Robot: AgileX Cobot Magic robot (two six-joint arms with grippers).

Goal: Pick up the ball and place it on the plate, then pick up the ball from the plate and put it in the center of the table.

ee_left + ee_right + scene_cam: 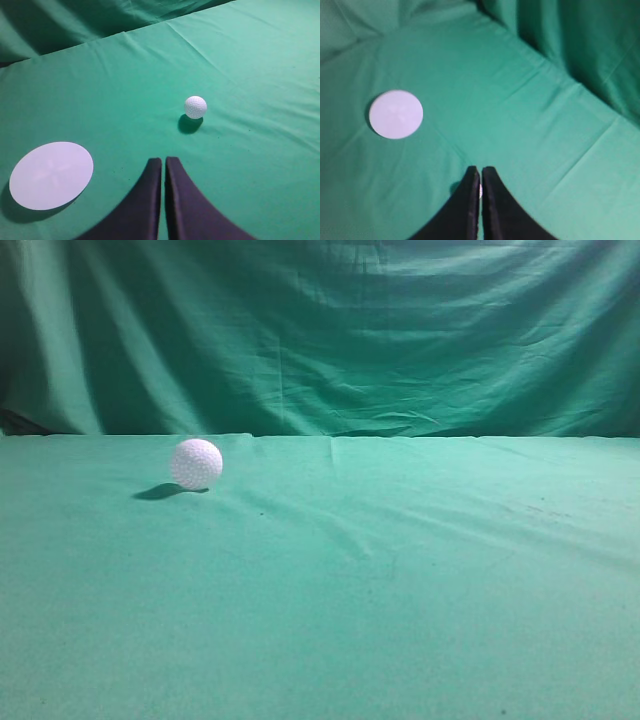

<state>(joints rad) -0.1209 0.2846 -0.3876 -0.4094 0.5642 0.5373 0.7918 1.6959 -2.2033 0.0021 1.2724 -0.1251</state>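
Ball point(196, 463): one small white sphere, surface covered in regular dimples like a golf ball, faintly lilac on its shaded side. It rests on the table point(400, 580), free of any gripper, with a dark oval shadow on the cloth touching its base. In the exterior view it sits left of the table's middle, toward the far edge, in front of the backdrop point(330, 330). In the left wrist view the ball point(195, 107) lies ahead of the left gripper's tips and a little to their right, well apart from them.

Table: wide flat surface under slightly wrinkled green cloth, with shallow creases running across it.

Backdrop: darker green cloth with deep folds, hanging behind the table's far edge.

Plate point(51, 175): flat pale disc, nothing on it, lying on the cloth well to the left of the ball in the left wrist view. The plate point(396, 114) also shows in the right wrist view, where the ball is mostly hidden behind the right gripper's fingertips.

Left gripper point(164, 161): two black fingers drawn together with only a thin slit between the tips; nothing held.

Right gripper point(480, 171): black fingers likewise closed to a narrow slit. A small pale glint shows in the slit; it is part of the ball behind the fingertips.
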